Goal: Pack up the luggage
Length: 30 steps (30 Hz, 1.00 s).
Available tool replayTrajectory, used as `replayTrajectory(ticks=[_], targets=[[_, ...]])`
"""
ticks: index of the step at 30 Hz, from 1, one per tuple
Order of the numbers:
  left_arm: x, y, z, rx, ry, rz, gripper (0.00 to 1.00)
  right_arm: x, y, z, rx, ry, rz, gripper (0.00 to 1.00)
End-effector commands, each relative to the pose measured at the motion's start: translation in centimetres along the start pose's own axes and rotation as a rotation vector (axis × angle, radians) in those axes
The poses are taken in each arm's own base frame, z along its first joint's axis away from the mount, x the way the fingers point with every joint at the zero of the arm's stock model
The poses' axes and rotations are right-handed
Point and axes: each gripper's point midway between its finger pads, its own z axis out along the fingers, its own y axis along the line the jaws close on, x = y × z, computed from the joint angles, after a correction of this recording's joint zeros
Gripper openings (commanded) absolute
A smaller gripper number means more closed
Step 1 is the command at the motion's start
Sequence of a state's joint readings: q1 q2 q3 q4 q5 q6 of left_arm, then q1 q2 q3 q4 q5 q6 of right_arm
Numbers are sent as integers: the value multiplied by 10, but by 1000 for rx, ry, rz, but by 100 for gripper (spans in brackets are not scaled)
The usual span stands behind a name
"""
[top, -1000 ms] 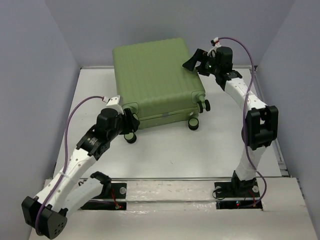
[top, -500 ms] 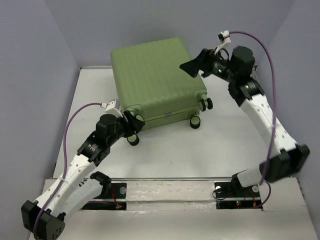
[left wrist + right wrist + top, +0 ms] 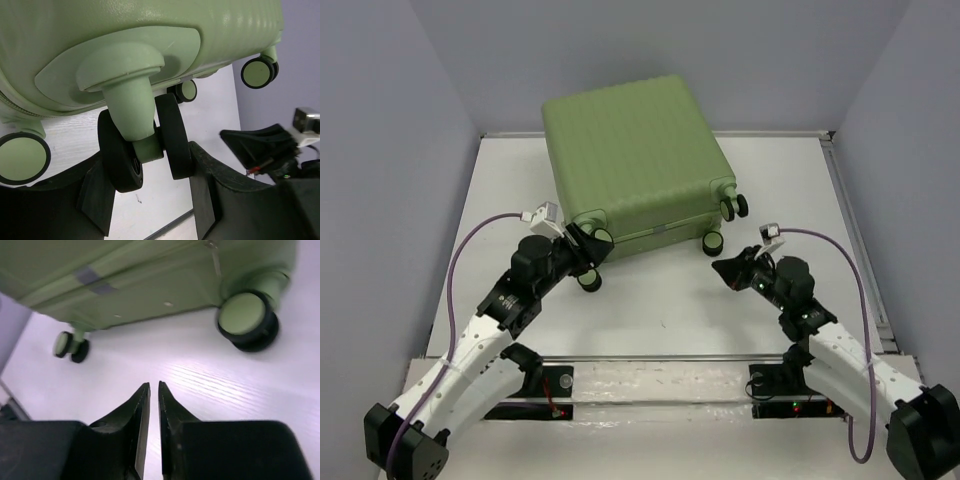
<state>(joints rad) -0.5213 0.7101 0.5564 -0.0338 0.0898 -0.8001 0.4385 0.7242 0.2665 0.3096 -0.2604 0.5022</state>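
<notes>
The luggage is a light-green ribbed suitcase lying shut and flat at the far middle of the table; its shell also fills the left wrist view and the right wrist view. My left gripper is at its near-left corner. There the fingers are shut on a twin black wheel hanging from a green stem. My right gripper hovers low over the table, just in front of the near-right wheel, also seen close up. Its jaws are shut with nothing between them.
Grey walls close in the white table on the left, right and far sides. A raised rail runs along the near edge by the arm bases. Another suitcase wheel sticks out on the right.
The right arm swung from above the suitcase's far-right corner down to the table in front of it, and its jaws closed. The suitcase shifted slightly. The left gripper kept its hold.
</notes>
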Motion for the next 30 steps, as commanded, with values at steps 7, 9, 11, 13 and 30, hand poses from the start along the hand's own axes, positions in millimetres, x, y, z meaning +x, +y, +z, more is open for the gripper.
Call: replayTrajectory(ticks=[7, 9, 11, 13, 30], targets=[[-28, -88, -33, 378, -98, 73, 6, -79, -33, 23, 119, -489, -22, 38], [-27, -86, -34, 374, -95, 69, 6, -73, -37, 36, 114, -467, -39, 41], [-26, -86, -38, 381, -95, 61, 6, -85, -31, 46, 87, -493, -65, 42], [-25, -86, -42, 384, -93, 59, 6, -84, -42, 54, 111, -500, -79, 43], [-20, -93, -62, 432, -73, 24, 6, -91, -51, 82, 105, -531, -200, 33]])
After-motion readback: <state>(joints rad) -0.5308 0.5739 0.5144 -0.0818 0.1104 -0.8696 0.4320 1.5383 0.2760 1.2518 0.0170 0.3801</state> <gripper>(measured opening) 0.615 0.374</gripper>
